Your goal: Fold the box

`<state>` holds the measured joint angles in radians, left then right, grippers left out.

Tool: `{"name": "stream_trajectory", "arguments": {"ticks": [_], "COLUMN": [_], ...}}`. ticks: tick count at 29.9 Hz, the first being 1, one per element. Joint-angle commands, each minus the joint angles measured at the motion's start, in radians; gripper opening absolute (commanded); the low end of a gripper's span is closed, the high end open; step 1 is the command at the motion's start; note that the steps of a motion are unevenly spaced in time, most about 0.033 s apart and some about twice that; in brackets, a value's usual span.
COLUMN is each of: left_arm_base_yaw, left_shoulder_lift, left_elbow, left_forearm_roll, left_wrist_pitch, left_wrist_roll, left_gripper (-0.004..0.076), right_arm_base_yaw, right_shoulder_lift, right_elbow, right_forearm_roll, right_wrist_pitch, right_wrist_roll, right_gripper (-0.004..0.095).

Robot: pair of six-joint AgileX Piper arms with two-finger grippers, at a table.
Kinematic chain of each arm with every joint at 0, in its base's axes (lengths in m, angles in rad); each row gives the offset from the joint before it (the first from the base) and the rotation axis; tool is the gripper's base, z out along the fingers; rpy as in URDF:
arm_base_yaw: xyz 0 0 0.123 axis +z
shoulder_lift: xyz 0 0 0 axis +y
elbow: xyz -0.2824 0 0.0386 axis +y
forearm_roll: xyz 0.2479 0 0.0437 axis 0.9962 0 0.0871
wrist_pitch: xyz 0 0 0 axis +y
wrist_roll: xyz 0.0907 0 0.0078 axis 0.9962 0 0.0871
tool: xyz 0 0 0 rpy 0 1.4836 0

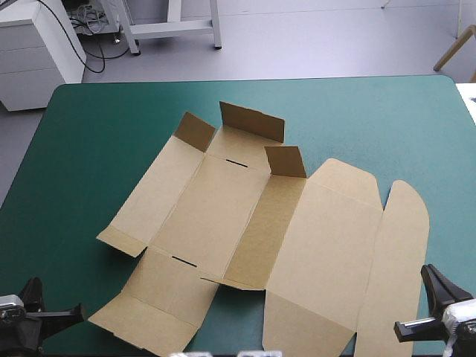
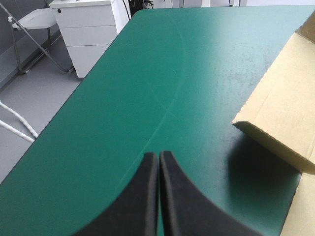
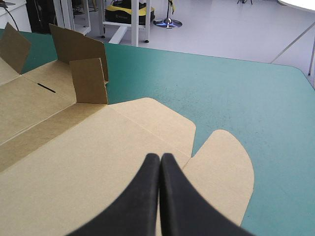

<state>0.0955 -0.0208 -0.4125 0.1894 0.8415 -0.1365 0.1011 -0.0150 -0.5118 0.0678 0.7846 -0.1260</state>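
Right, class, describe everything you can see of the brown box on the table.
The box is a cut sheet of brown board, creased into panels, with two slots. It lies unfolded on the teal-green cover; only three flaps at its far end stand up. Neither the left gripper nor the right gripper, both shut, holds it.

The table [image 1: 89,134] is open beside and beyond the box [image 1: 320,238]. Three upright flaps [image 1: 253,121] at the box's far end obstruct passage.
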Motion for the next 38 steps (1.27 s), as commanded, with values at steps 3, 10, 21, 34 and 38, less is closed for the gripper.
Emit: {"name": "stream_trajectory", "arguments": {"ticks": [3,10,21,34,38], "left_arm_base_yaw": [-0.005,-0.005,-0.005,-0.005,-0.005], "left_shoulder_lift": [-0.010,-0.010,-0.010,-0.010,-0.010], "left_elbow": [-0.027,-0.027,-0.018,-0.018,-0.018], "left_forearm_roll": [0.003,0.003,-0.001,-0.001,-0.001], "left_wrist_pitch": [-0.077,-0.077,-0.097,-0.097,-0.097], "left_wrist_roll": [-0.008,-0.008,-0.008,-0.008,-0.008], "left_gripper": [-0.0010,-0.0010,-0.0010,-0.0010,-0.0010], "right_arm_base_yaw": [0.001,0.001,0.001,0.001,0.001], "right_shoulder_lift": [-0.018,-0.018,-0.018,-0.018,-0.018], "right_elbow": [-0.027,-0.027,-0.027,-0.027,-0.027], "right_forearm_roll": [-0.005,-0.005,-0.005,-0.007,-0.007], "right_wrist_pitch": [-0.081,-0.081,-0.081,-0.079,-0.079], "right_wrist_roll": [-0.002,-0.002,-0.002,-0.005,-0.002], "right_gripper": [-0.0019,-0.0019,-0.0019,0.0758,0.0873]}}
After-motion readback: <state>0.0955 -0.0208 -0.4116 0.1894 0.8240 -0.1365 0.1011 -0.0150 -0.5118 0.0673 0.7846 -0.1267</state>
